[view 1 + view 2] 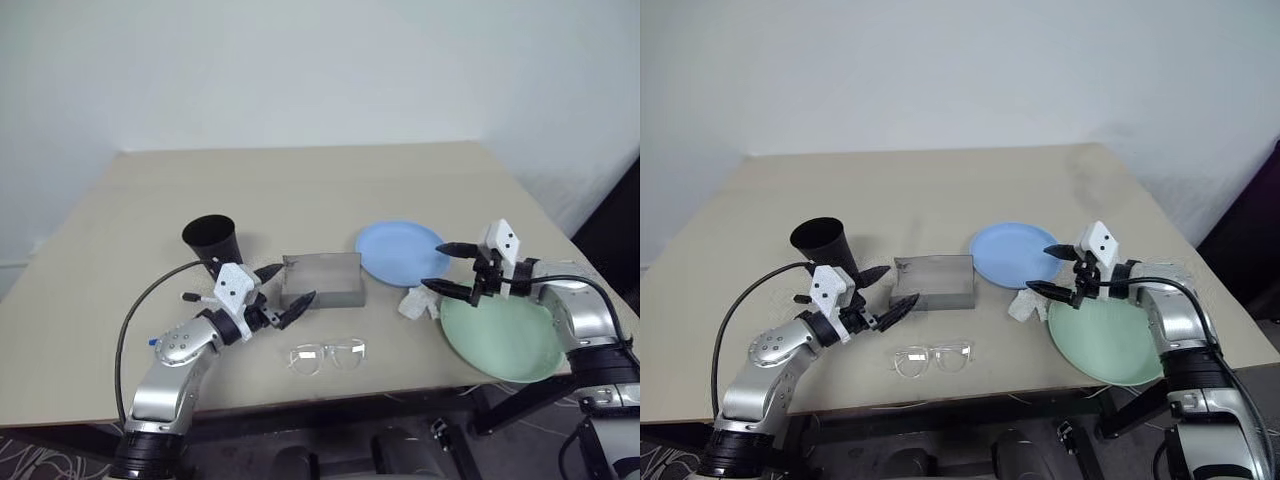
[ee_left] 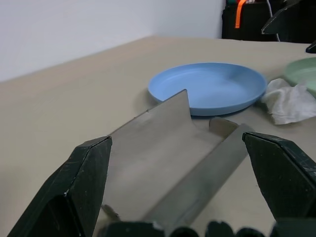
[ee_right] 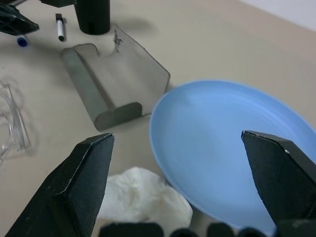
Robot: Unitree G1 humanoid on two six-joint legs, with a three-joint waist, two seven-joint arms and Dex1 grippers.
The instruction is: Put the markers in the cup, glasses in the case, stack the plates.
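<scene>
The left gripper (image 1: 282,295), fingers spread and empty, faces the case (image 1: 322,280) along what seems its long axis.

Soft, even, fairly bright light falls from above, without glare. The cup (image 1: 212,241) casts a faint shadow toward the upper right of the frame. Head views look slightly hazy. In the wrist views, the near fingers (image 2: 74,192) blur, and the background softens.

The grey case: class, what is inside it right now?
The case lies open and nothing is in it: its grey lining shows bare. The glasses lie on the table in front of it.
</scene>
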